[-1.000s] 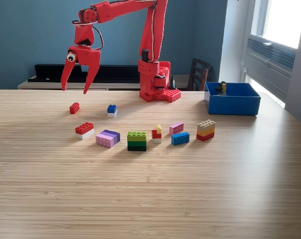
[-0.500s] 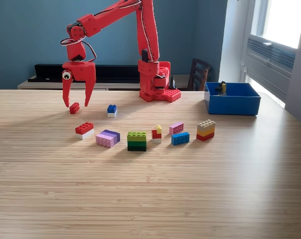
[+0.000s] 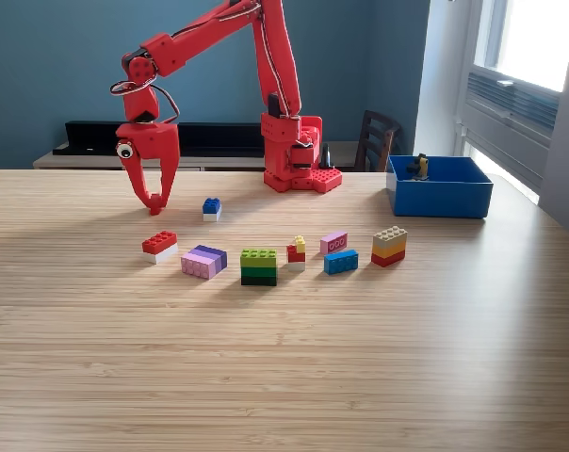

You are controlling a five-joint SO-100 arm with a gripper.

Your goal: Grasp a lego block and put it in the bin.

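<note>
The red plastic robot hand (image 3: pixel 154 202) reaches down to the pale wooden surface (image 3: pixel 284 358) at the exterior view's far left, fingers pressed together; whether they pinch a block I cannot tell. The shallow bright blue plastic bin (image 3: pixel 440 198) sits far right, well apart from the hand.

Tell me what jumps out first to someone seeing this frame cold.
The red arm dominates, bent down toward the exterior view's left with its gripper closed at the table; any block in it blends in, so I can't confirm a grasp. Next comes the scatter of bright lego blocks mid-table, such as the green block. The blue bin sits at the right.
</note>
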